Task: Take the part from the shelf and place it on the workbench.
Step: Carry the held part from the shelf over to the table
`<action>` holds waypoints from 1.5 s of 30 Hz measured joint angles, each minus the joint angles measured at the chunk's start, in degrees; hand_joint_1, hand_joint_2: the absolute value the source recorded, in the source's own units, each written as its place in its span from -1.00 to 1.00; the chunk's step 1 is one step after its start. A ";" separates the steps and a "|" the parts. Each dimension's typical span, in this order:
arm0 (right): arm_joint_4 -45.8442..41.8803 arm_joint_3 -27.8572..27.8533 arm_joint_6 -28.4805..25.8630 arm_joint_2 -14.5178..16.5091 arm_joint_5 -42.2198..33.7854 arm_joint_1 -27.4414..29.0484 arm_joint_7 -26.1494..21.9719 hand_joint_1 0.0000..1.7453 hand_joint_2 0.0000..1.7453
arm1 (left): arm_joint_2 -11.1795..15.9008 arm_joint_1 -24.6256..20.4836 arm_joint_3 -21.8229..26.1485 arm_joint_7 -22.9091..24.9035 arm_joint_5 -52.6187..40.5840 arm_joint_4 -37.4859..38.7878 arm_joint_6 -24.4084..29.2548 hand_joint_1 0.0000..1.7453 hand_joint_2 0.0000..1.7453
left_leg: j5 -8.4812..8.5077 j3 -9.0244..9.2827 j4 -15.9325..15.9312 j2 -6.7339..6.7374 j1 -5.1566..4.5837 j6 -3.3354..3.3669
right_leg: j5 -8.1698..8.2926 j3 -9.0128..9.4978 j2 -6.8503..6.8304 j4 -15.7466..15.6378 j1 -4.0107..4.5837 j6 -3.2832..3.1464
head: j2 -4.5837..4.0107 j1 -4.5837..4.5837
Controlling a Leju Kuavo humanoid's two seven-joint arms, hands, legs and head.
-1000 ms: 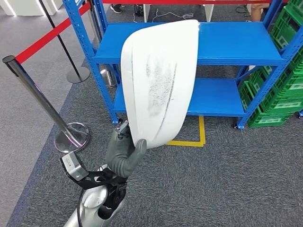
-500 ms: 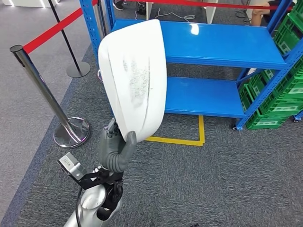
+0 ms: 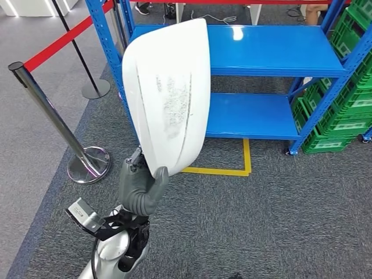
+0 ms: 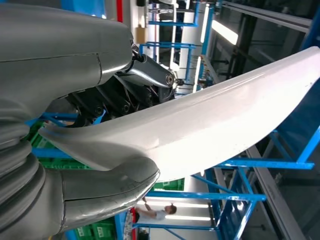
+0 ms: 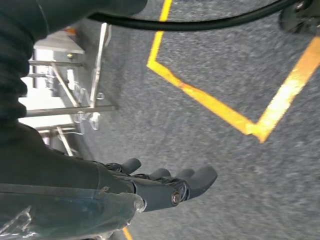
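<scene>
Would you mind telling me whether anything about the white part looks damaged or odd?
Yes: the white curved panel, held upright by the left hand, has a grey scuffed patch in the middle of its face, like worn paint.

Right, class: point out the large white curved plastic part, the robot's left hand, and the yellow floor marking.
Large white curved plastic part [image 3: 168,93], head view, middle of its face.
Left hand [image 3: 139,190], head view, palm.
Yellow floor marking [image 3: 247,157], head view, right strip.

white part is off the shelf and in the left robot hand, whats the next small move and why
Probably keep the grip and turn away from the blue shelf toward the workbench: the left robot hand holds the white part by its lower edge, clear of the shelf, and no workbench is visible ahead.
</scene>
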 joint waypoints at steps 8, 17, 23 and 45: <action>0.00 0.22 0.15 -0.01 -1.56 -0.04 -1.06 -1.00 1.00 | 0.76 0.09 0.01 -0.14 0.58 -0.63 -2.88 1.00 1.00 | 2.64 2.33 -2.65 -0.49 1.27 -1.01 | 0.68 -1.00 0.42 0.22 -0.21 1.03 | 0.00 -0.33; 0.00 0.19 -0.61 -0.02 -1.85 0.04 0.42 -1.00 1.00 | 0.68 0.73 0.06 -0.27 -0.48 -4.53 -4.92 1.00 1.00 | 3.37 3.23 -5.91 1.20 0.84 2.32 | -5.95 -7.49 0.13 13.16 -0.20 2.99 | 0.00 0.43; 0.00 0.19 -0.55 -0.03 -1.70 -0.03 0.92 -1.00 1.00 | 0.68 1.09 0.04 -0.27 -0.68 -6.05 -6.07 1.00 1.00 | 3.05 3.55 -5.71 3.40 0.16 2.21 | -0.90 -1.75 -3.00 3.59 0.57 1.98 | 0.00 0.47; 0.00 0.07 -0.28 0.00 -1.68 0.20 1.24 -1.00 1.00 | 0.11 2.04 0.46 -0.27 1.72 -6.58 -4.65 1.00 1.00 | 3.18 3.25 -5.62 -1.80 1.37 1.96 | -0.20 -4.77 4.04 3.33 -0.05 2.73 | 0.00 0.79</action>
